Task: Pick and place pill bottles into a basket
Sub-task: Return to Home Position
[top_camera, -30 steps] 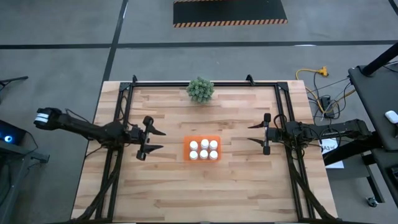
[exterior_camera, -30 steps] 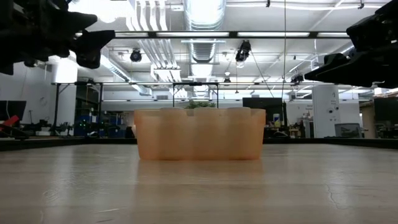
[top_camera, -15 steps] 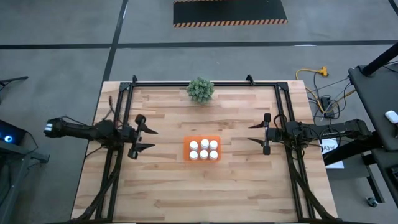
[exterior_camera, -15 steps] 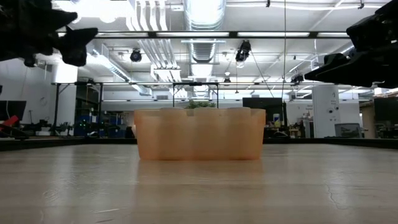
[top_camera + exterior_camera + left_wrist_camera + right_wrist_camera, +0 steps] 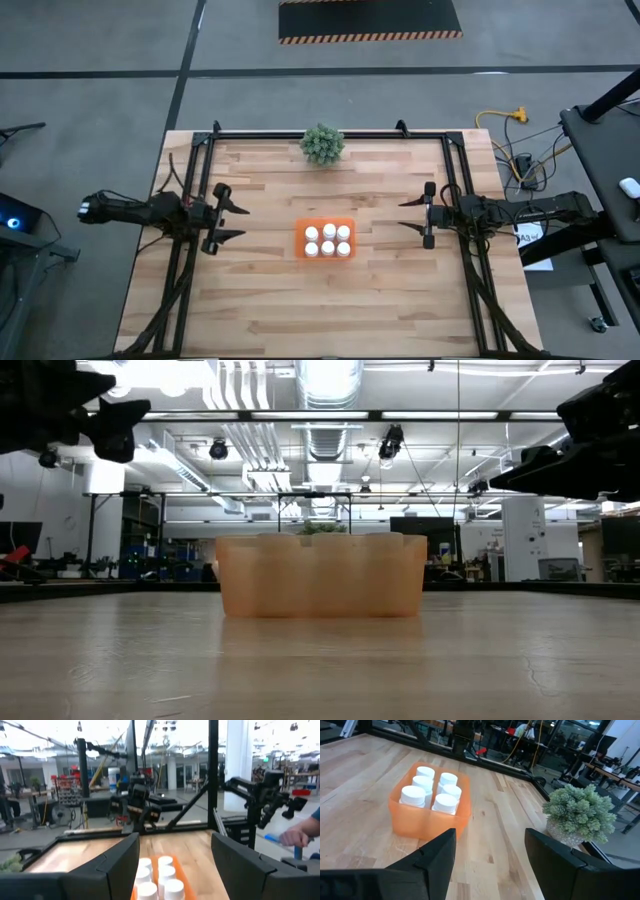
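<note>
Left claw point(image 5: 245, 223), apparently agape, farther back from basket point(image 5: 299, 240)

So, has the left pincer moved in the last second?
Yes. In the high view the left pincer, open, has drawn back toward the picture's left, away from the orange tray, which has not shifted.

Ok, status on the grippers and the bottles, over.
Left gripper open, empty, left of the tray. Right gripper open, empty, right of it. All six bottles in the tray. Plant stands apart.
</note>
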Controlling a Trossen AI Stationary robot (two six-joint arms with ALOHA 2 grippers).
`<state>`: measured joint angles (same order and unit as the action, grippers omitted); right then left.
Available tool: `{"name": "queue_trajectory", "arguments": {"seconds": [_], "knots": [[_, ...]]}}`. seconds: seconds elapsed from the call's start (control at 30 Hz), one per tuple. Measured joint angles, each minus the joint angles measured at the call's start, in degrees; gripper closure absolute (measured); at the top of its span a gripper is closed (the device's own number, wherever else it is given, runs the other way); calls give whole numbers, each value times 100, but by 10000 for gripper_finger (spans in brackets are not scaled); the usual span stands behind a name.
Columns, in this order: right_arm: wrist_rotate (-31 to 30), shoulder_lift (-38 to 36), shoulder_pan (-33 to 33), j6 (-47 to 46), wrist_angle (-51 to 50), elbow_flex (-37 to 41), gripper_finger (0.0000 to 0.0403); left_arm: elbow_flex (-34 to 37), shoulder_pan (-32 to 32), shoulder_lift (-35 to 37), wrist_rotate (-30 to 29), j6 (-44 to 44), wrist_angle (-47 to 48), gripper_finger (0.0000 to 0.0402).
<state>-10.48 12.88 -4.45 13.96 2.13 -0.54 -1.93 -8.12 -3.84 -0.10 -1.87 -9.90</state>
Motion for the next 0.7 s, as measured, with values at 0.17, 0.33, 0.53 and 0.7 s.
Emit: {"name": "queue_trajectory", "arguments": {"seconds": [0.17, 0.33, 0.53, 0.7], "knots": [[0, 0, -2, 0, 0, 0, 177, 90, 0, 227, 62, -4, -58, 173], [1, 0, -4, 0, 0, -1, 177, 149, 0, 209, 103, -50, 43, 173], [2, 4, -4, 0, 0, 0, 177, 151, 0, 223, 104, -150, 117, 173], [0, 2, -4, 0, -2, 0, 177, 153, 0, 223, 101, -163, 867, 173]]}}
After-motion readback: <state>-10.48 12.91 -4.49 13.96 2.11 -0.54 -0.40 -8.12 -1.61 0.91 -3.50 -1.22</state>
